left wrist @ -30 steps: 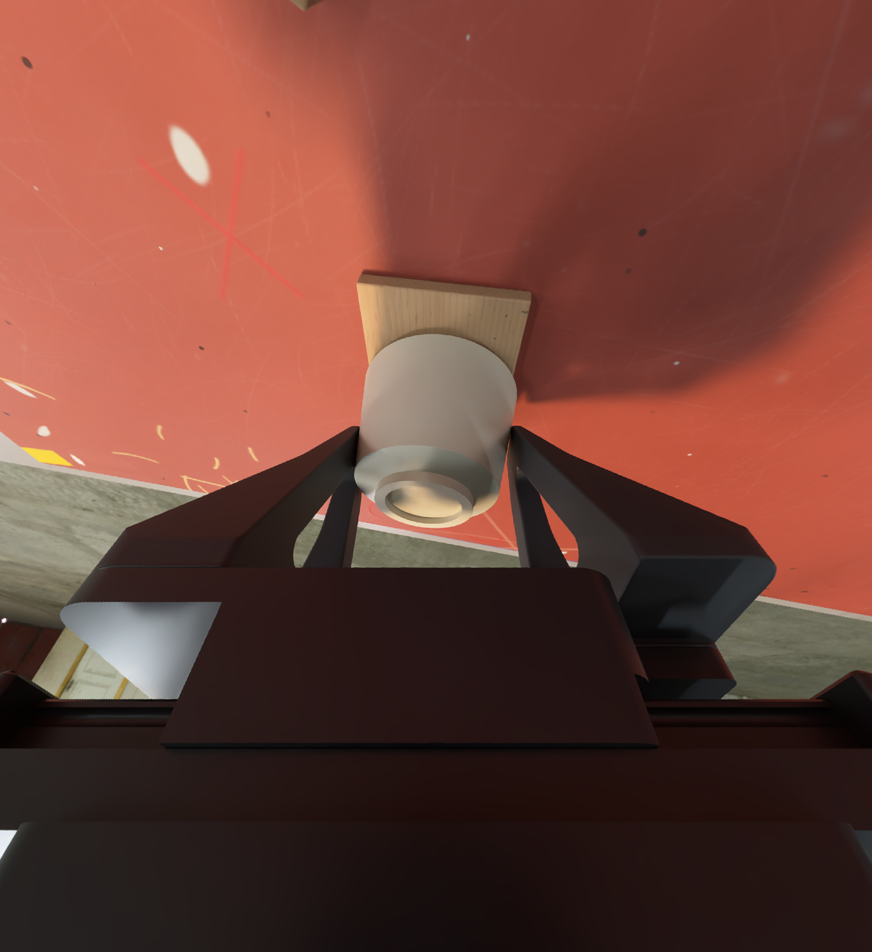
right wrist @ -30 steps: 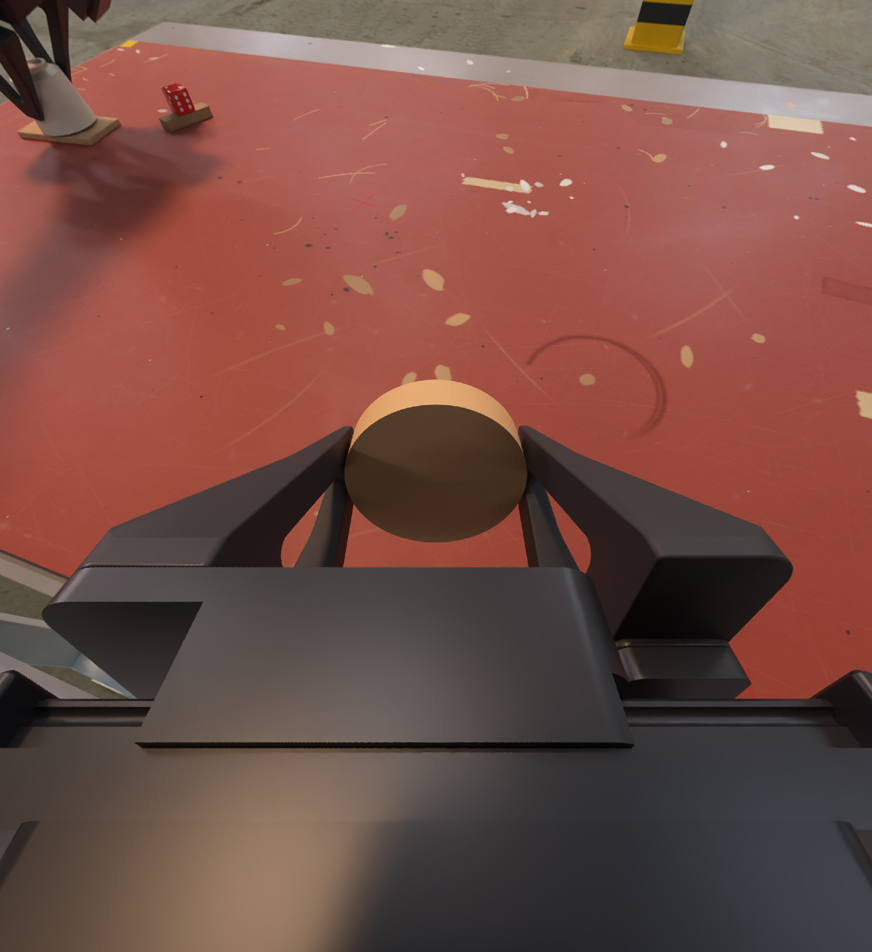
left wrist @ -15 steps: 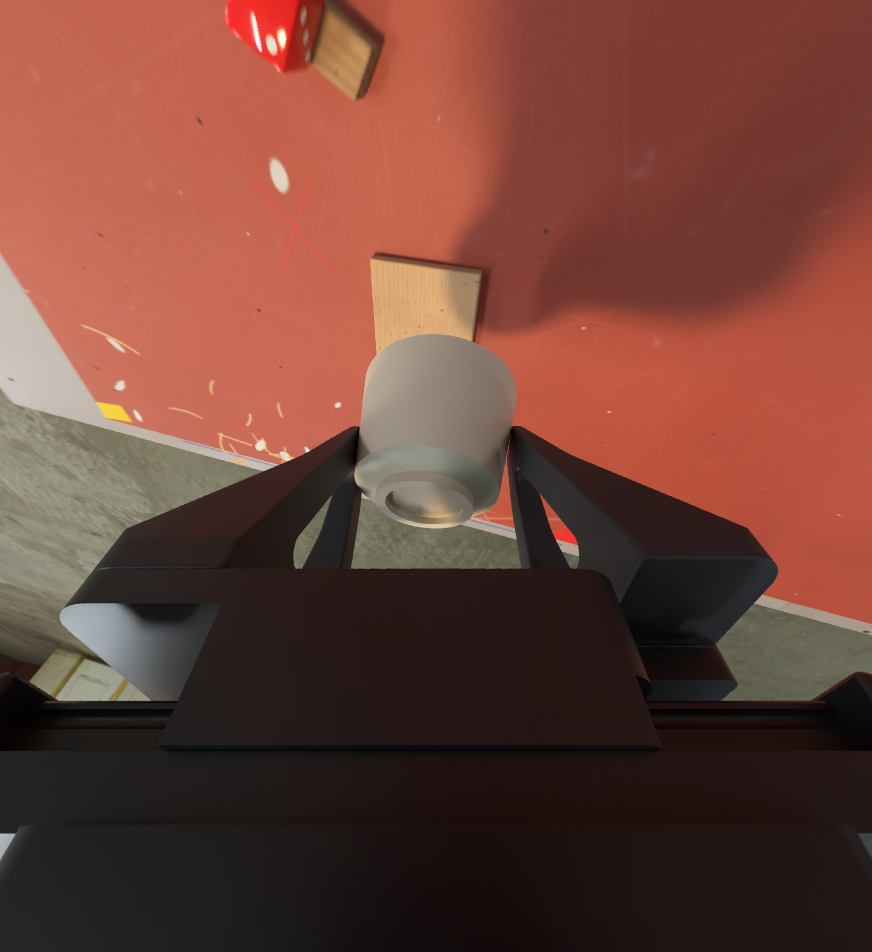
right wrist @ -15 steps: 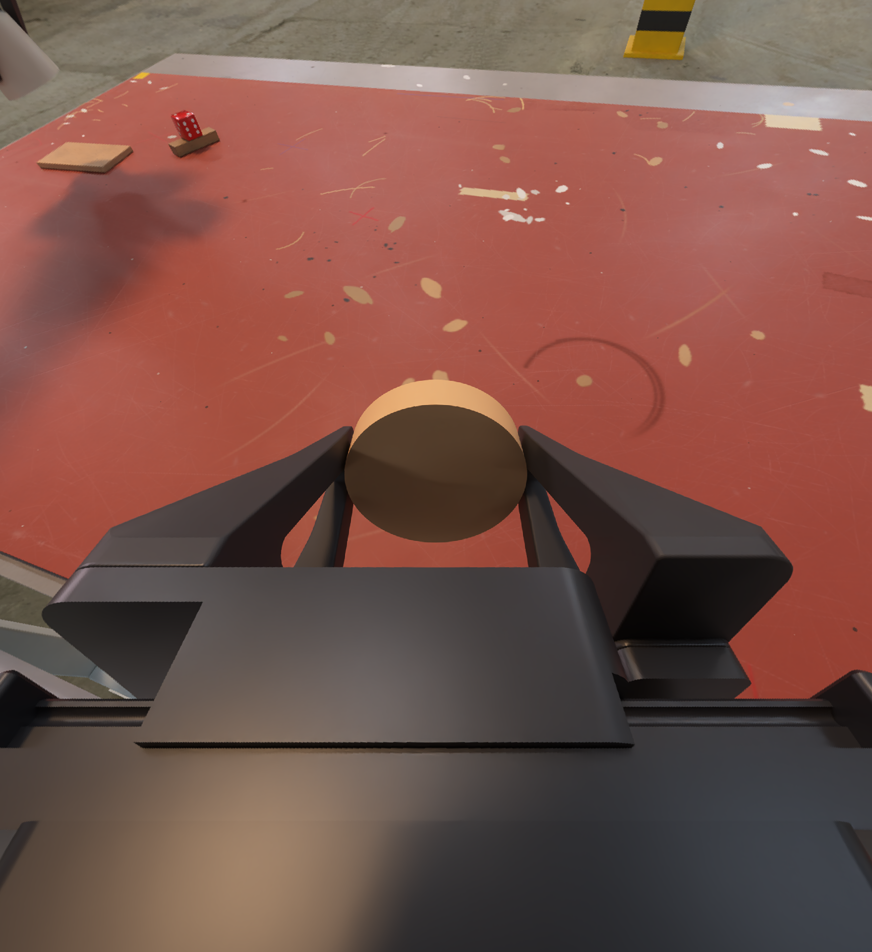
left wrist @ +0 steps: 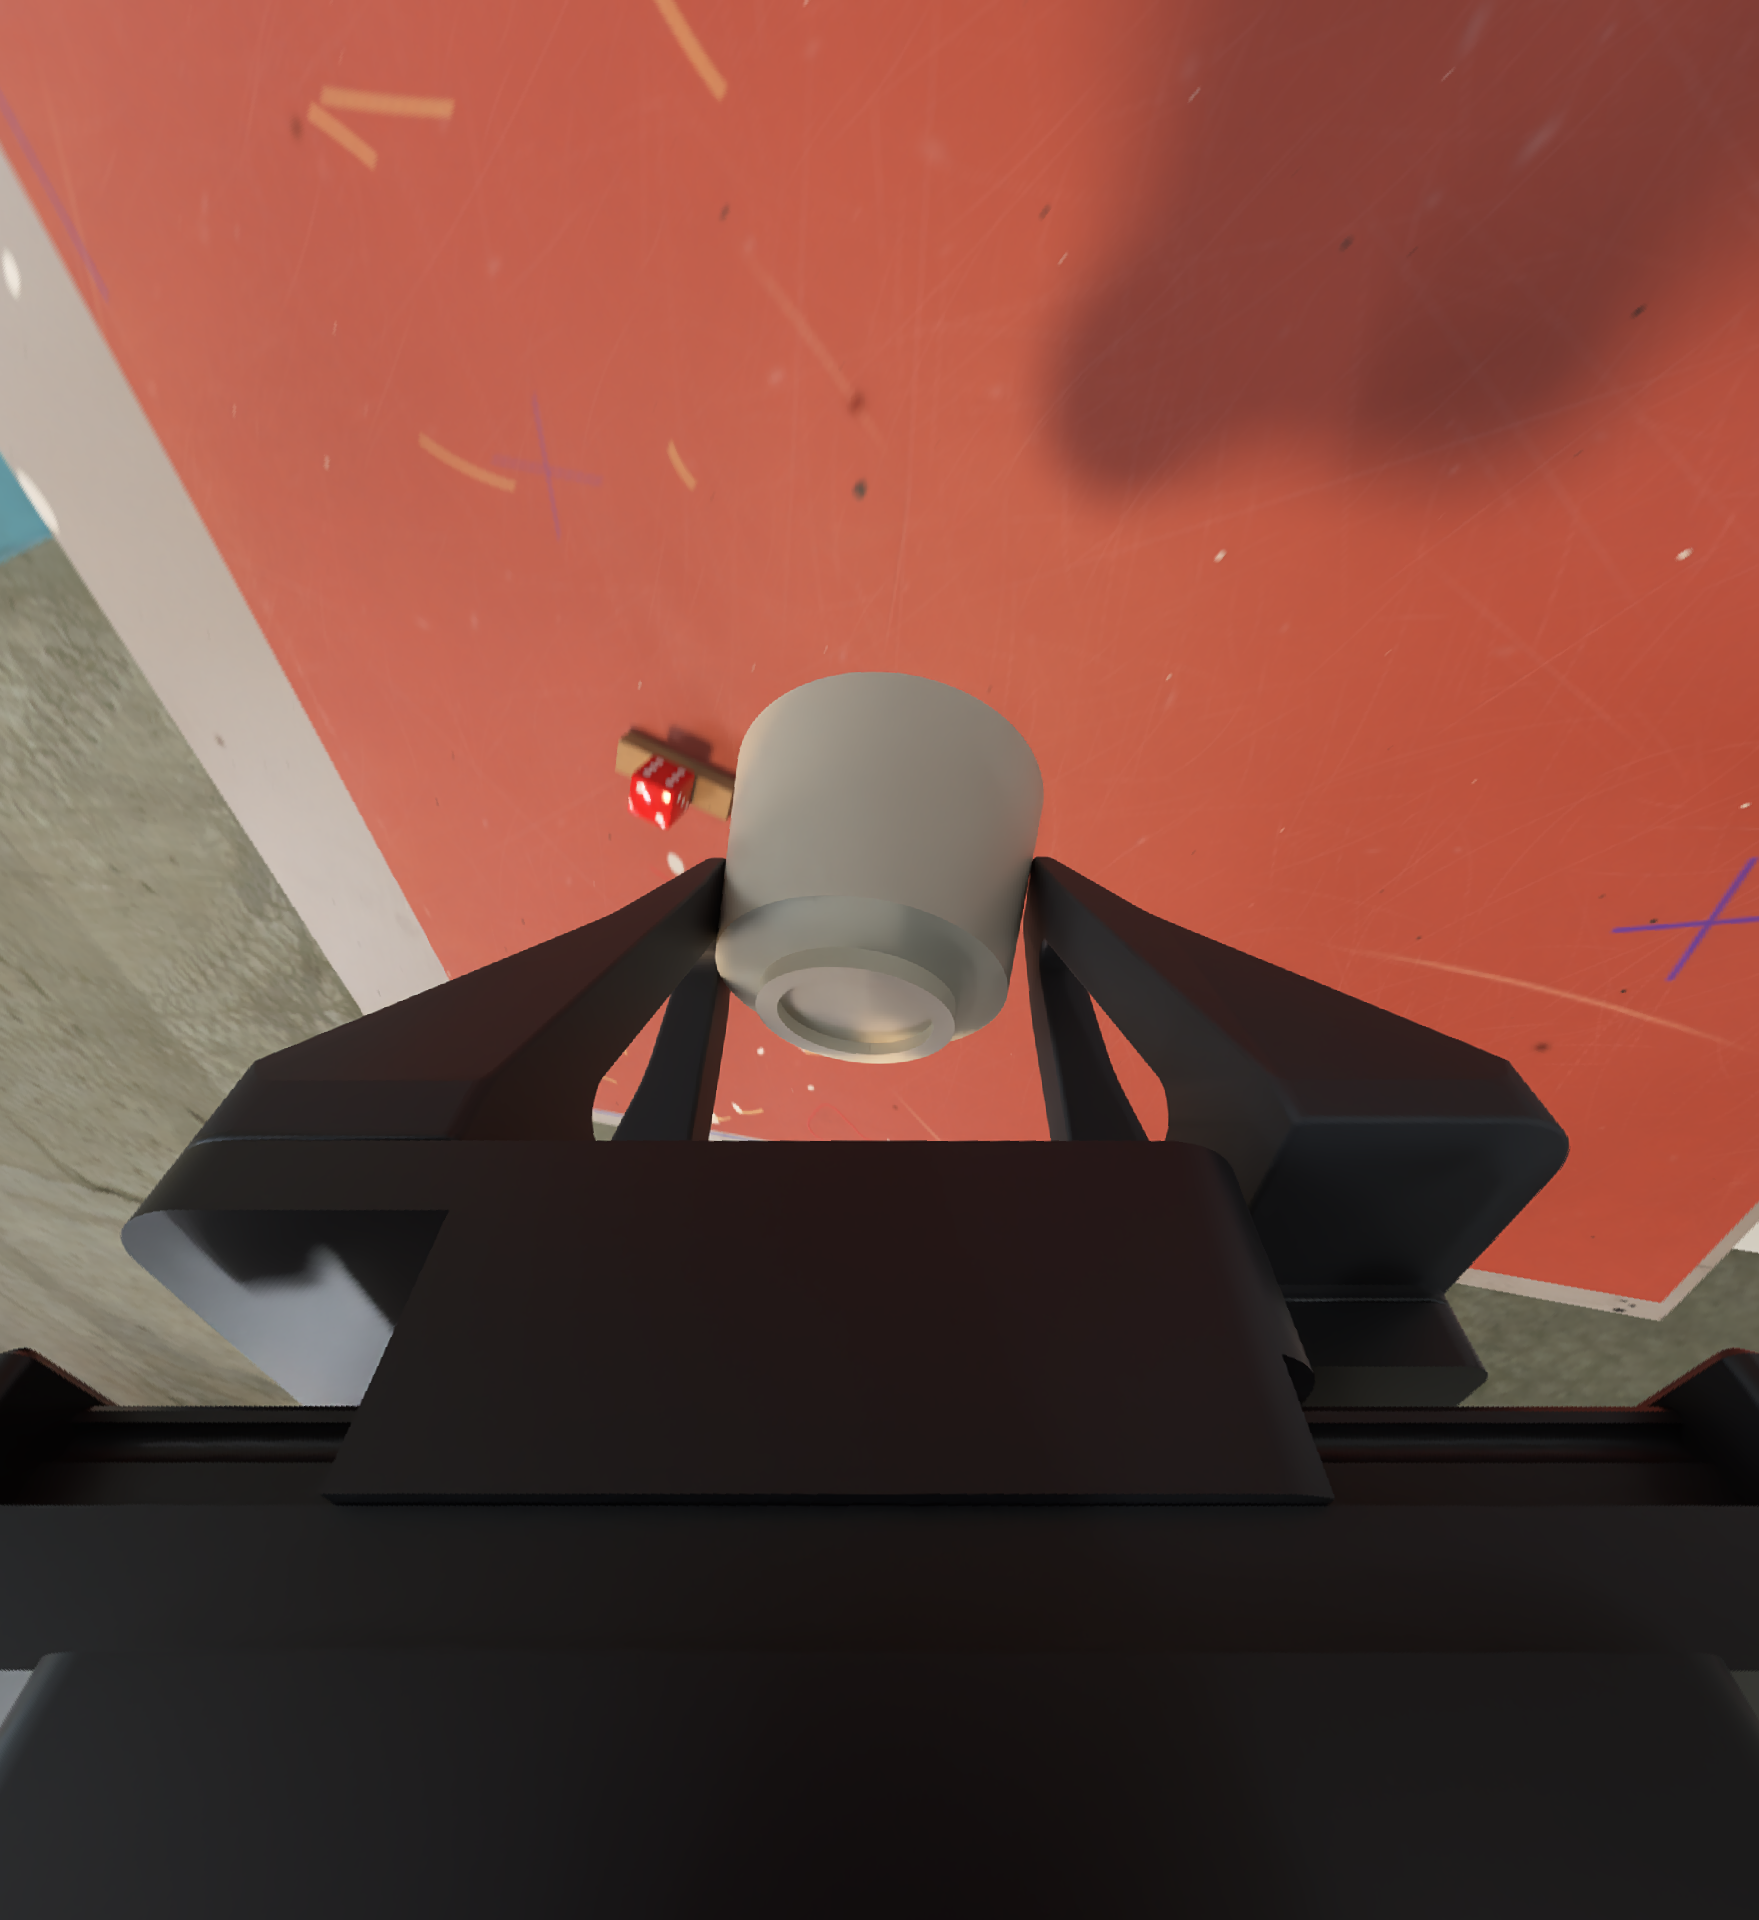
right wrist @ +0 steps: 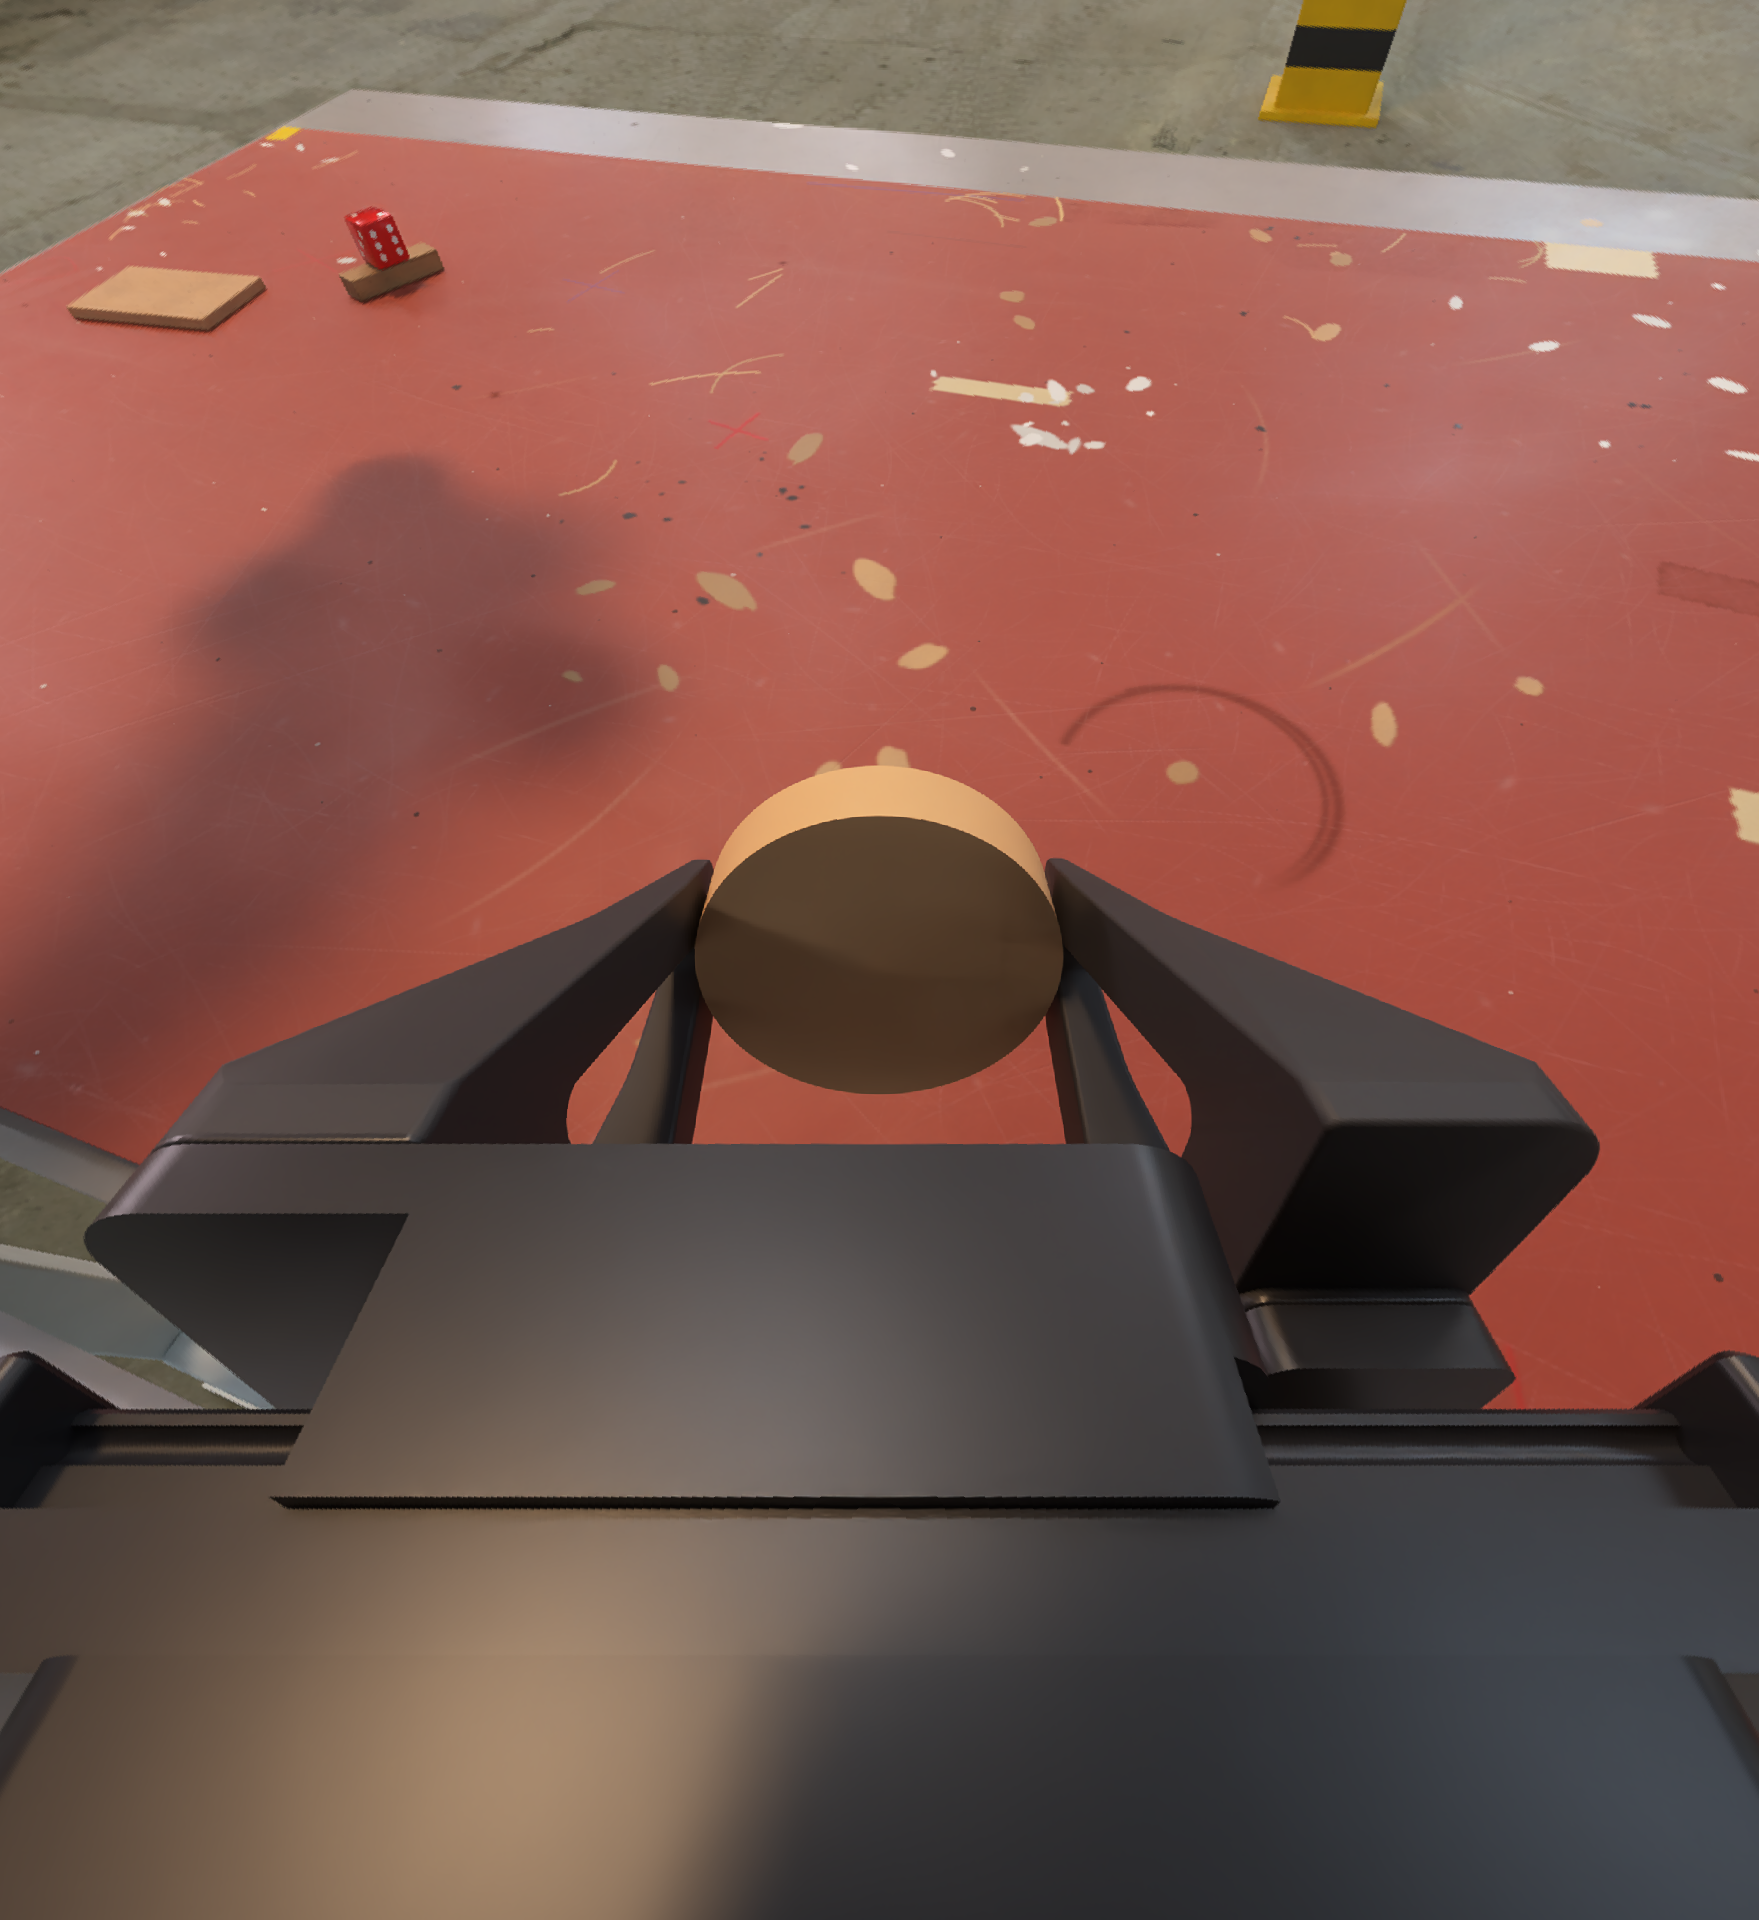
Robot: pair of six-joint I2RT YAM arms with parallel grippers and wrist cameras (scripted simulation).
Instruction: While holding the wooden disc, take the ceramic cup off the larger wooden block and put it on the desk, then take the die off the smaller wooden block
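My left gripper [left wrist: 873, 883] is shut on the pale ceramic cup [left wrist: 880, 821], held upside down high above the red desk [left wrist: 1270, 675]. The red die [left wrist: 658, 795] sits on the smaller wooden block [left wrist: 700, 781] far below, just left of the cup. My right gripper [right wrist: 877, 883] is shut on the wooden disc [right wrist: 877, 935], held above the desk. In the right wrist view the larger wooden block [right wrist: 166, 298] lies bare at the far left, and the die [right wrist: 377, 236] stands on the smaller block [right wrist: 392, 275] beside it. The larger block is hidden in the left wrist view.
The desk's pale edge [left wrist: 179, 582] runs down the left of the left wrist view, with concrete floor [left wrist: 54, 883] beyond. A yellow and black post [right wrist: 1327, 62] stands past the far edge. An arm's shadow [right wrist: 387, 623] falls on the desk's left half.
My left gripper has lifted the cup off the larger block and carried it up and away; the block has left its view and the die now shows small below. My right gripper kept the disc.
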